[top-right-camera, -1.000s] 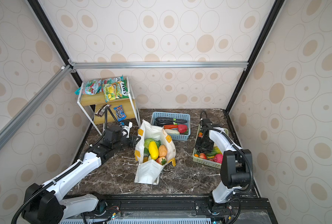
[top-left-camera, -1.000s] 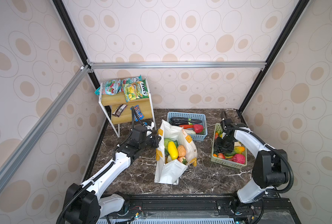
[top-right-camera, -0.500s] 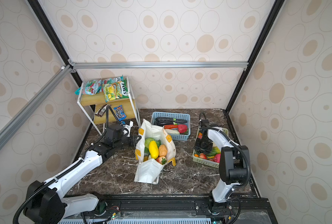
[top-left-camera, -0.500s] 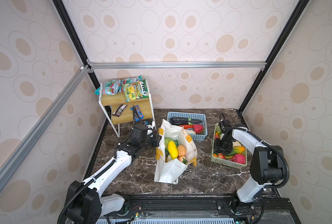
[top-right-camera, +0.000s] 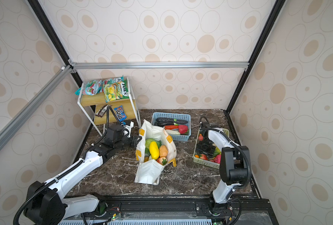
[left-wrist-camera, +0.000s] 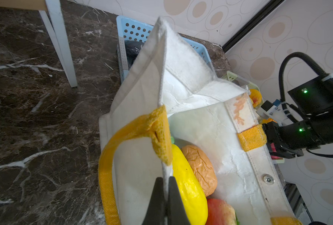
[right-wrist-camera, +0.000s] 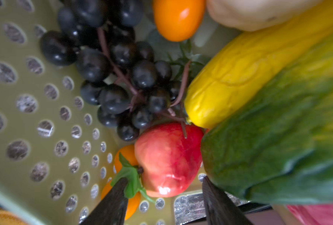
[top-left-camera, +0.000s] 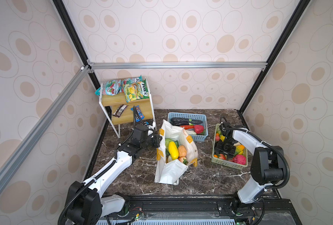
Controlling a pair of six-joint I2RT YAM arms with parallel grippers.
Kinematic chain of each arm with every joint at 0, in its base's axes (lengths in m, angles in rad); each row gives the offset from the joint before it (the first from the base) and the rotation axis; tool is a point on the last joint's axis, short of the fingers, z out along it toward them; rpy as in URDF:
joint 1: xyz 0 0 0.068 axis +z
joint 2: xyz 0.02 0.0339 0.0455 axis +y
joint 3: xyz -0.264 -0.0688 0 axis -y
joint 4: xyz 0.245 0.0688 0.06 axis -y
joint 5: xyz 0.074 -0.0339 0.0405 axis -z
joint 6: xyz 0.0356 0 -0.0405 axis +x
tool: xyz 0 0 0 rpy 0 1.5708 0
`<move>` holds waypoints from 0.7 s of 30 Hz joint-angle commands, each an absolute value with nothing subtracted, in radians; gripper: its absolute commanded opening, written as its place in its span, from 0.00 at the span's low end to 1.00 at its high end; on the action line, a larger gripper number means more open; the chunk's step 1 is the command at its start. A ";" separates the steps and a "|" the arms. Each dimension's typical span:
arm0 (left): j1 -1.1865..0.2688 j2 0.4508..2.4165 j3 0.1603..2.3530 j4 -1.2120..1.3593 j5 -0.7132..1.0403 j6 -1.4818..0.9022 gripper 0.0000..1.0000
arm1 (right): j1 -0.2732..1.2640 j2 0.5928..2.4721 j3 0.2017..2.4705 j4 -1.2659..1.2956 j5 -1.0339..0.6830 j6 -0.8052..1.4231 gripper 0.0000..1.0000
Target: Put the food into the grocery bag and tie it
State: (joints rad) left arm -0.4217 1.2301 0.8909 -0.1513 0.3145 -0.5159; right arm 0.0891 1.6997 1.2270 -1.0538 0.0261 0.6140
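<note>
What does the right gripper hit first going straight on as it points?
Likely the red fruit in the green basket: it sits dead ahead, between the open jaws of the right gripper. Depth unclear.

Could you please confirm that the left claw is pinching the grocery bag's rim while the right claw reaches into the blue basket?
Not quite: the right claw reaches into the green basket, as both top views and the right wrist view show. The rest holds: the left claw is pinching the rim of the grocery bag, as the left wrist view shows.
</note>
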 commanded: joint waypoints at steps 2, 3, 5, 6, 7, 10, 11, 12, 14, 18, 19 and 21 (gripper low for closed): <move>-0.421 1.232 0.924 -0.135 0.309 -0.503 0.00 | 0.074 1.667 1.198 -1.041 0.064 0.731 0.66; -0.421 1.230 0.923 -0.137 0.307 -0.502 0.00 | 0.070 1.670 1.198 -1.034 0.056 0.749 0.66; -0.422 1.224 0.921 -0.139 0.306 -0.503 0.00 | 0.070 1.677 1.195 -1.016 0.046 0.783 0.67; -0.421 1.221 0.919 -0.138 0.305 -0.502 0.00 | 0.069 1.679 1.192 -1.008 0.045 0.805 0.68; -0.422 1.220 0.918 -0.138 0.303 -0.502 0.00 | 0.069 1.683 1.188 -0.997 0.043 0.824 0.68; -0.421 1.212 0.913 -0.144 0.299 -0.499 0.00 | 0.069 1.691 1.171 -0.968 0.036 0.882 0.69; -0.421 1.209 0.912 -0.145 0.298 -0.499 0.00 | 0.070 1.695 1.166 -0.961 0.033 0.898 0.69; -0.421 1.204 0.909 -0.145 0.295 -0.499 0.00 | 0.069 1.699 1.159 -0.952 0.023 0.917 0.69; -0.422 1.198 0.905 -0.147 0.292 -0.498 0.00 | 0.068 1.701 1.148 -0.937 0.006 0.956 0.69; -0.420 1.190 0.898 -0.151 0.289 -0.495 0.00 | 0.068 1.691 1.119 -0.905 -0.016 1.020 0.68; -0.419 1.188 0.897 -0.152 0.290 -0.495 0.00 | 0.068 1.687 1.115 -0.901 -0.022 1.033 0.68; -0.419 1.184 0.894 -0.152 0.290 -0.494 0.00 | 0.066 1.676 1.106 -0.880 -0.043 1.056 0.67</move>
State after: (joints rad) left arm -0.4217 1.2133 0.8898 -0.1585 0.3099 -0.5156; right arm 0.0746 1.6932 1.1332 -0.9051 -0.0063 0.9665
